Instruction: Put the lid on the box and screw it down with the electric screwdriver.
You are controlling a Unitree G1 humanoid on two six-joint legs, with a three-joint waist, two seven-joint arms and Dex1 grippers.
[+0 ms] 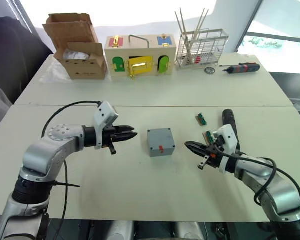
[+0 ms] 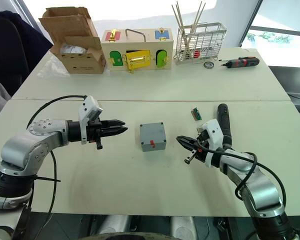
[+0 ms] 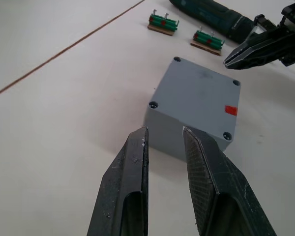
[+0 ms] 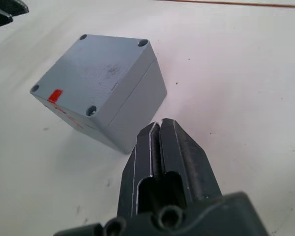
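The grey box (image 1: 161, 142) stands in the middle of the near table, with a red mark on the side facing me. The lid (image 4: 93, 66) lies on top of it, its four corner screw holes showing and a seam along the side. My left gripper (image 1: 133, 133) hovers just left of the box, pointing at it, slightly open and empty. From the right, my right gripper (image 1: 188, 145) points at the box, shut and empty. Behind the right wrist, the black electric screwdriver (image 1: 228, 120) lies on the table.
Two small green terminal blocks (image 1: 201, 119) (image 1: 209, 136) lie near the electric screwdriver. On the far table are a cardboard box (image 1: 80, 50), a wooden box with coloured doors (image 1: 140, 55), a wire basket (image 1: 202, 47) and a red-and-black screwdriver (image 1: 242, 68).
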